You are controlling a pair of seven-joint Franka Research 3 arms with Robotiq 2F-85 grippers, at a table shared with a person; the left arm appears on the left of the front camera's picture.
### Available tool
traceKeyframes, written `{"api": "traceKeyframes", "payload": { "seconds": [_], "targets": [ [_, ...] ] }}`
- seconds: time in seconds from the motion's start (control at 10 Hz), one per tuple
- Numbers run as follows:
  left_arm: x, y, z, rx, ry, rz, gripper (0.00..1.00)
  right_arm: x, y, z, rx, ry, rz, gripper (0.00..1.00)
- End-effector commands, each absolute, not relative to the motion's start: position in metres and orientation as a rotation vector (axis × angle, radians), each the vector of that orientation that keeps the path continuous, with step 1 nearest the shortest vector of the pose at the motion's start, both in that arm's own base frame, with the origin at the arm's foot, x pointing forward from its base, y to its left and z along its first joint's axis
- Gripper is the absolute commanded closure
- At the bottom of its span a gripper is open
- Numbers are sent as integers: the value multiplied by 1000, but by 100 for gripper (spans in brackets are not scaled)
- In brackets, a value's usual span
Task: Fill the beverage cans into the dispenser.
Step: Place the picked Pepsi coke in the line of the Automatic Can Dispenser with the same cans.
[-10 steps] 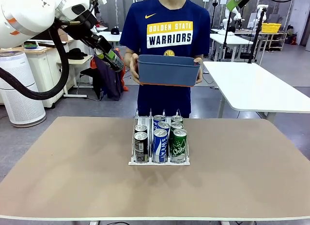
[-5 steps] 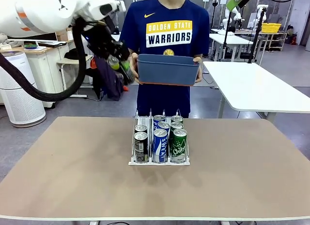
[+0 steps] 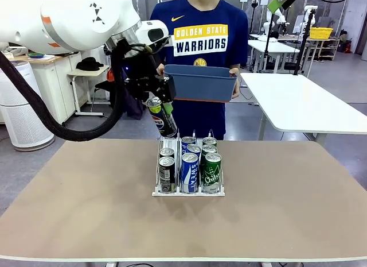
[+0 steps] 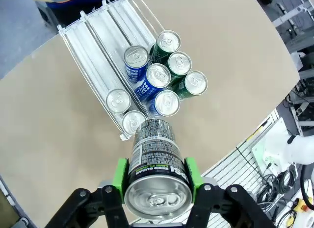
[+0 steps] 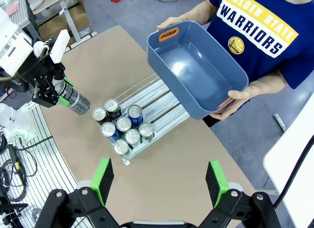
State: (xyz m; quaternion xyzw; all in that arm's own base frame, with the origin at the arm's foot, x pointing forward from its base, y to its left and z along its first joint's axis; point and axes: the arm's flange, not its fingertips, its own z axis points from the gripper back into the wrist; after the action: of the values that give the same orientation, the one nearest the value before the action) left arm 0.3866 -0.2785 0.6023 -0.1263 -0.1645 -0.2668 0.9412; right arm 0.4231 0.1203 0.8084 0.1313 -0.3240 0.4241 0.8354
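Above and to the left of the near end of the dispenser (image 3: 188,163), my left hand (image 3: 160,115) clenched a black can (image 3: 162,119), tilted in the air. Eight cans (image 3: 189,169) stood at the rack's near end on the table (image 3: 86,209). My right hand (image 5: 159,181) hung released, high above. Beyond, a person held a blue bin (image 3: 199,83).

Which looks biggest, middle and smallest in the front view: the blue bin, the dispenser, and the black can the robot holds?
1. Blue bin, though it's farthest away.
2. Dispenser, looking a little narrower.
3. Black can, in the left gripper, clearly smallest.
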Motion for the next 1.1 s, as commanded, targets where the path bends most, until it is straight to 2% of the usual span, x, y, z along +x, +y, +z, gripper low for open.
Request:
{"api": "traceKeyframes", "payload": {
  "seconds": [0.0,0.6,0.8,1.0],
  "targets": [
    [387,-277,603,-257,-334,-506,42,423,120,808,281,-685,900,0],
    [388,-278,601,-259,-331,-526,42,423,120,808,281,-685,900,0],
    [362,-290,592,-159,-322,-395,42,423,120,808,281,-685,900,0],
    [330,-318,579,-146,-333,-434,42,423,120,808,281,-685,900,0]
  ]
}}
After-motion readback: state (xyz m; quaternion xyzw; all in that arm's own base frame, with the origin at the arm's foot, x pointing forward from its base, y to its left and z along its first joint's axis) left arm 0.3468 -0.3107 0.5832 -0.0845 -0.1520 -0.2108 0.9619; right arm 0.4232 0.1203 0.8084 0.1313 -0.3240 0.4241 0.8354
